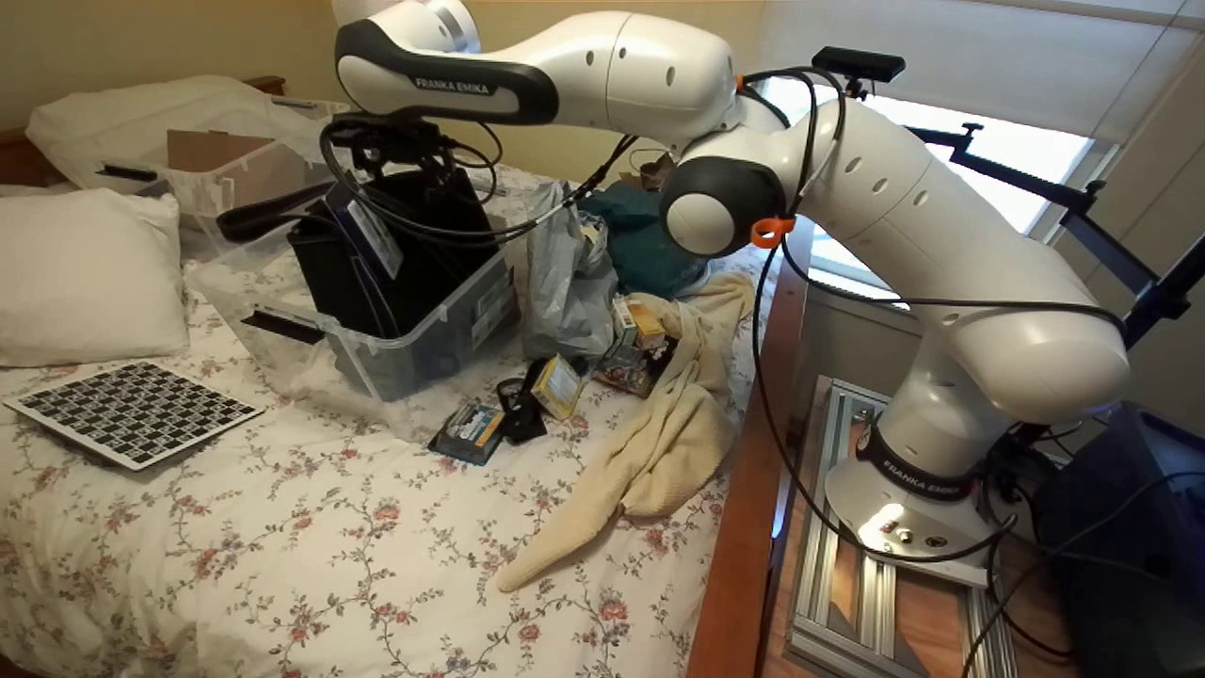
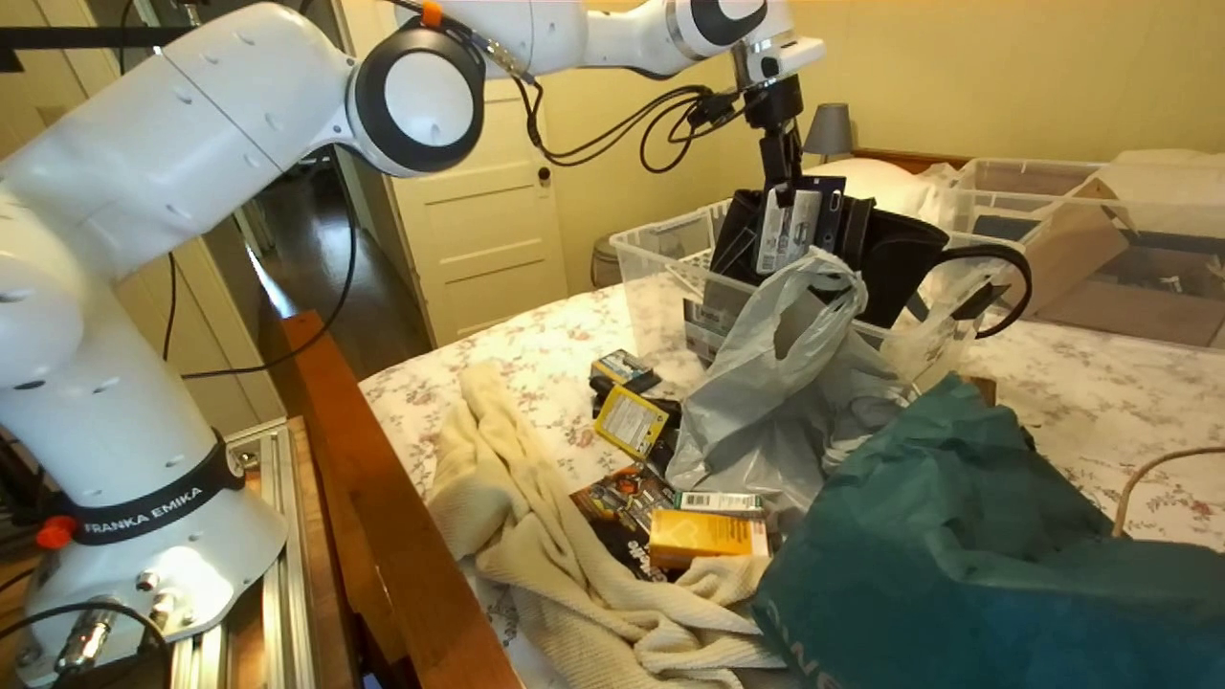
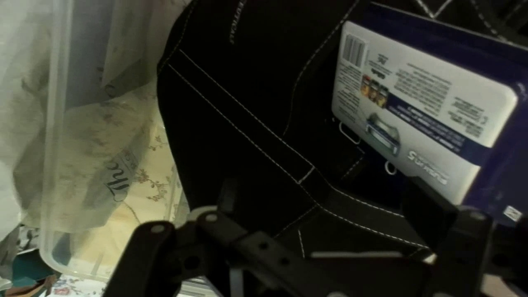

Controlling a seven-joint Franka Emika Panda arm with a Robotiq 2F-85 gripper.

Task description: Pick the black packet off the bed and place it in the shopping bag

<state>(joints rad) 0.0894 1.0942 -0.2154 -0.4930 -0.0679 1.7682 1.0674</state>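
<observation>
The shopping bag, black and boxy, stands tilted in a clear plastic bin (image 1: 424, 363) on the bed. The shopping bag shows in both exterior views (image 1: 329, 282) (image 2: 900, 254) and fills much of the wrist view (image 3: 231, 95). A dark blue packet with a silver label (image 1: 377, 235) (image 2: 790, 230) (image 3: 412, 103) stands at the bag's mouth. My gripper (image 2: 785, 191) (image 3: 328, 202) is over the bag with its fingers wide apart; one fingertip is beside or against the packet's label. A small black item (image 1: 521, 411) lies on the bed; I cannot tell whether it is the black packet.
A blue box (image 1: 468, 431) and a yellow box (image 1: 557, 388) lie beside the black item. A grey plastic bag (image 2: 756, 411), a teal bag (image 2: 938, 507) and a cream knitted cloth (image 1: 650, 452) lie nearer the robot. A checkered board (image 1: 132, 410) lies on the bed.
</observation>
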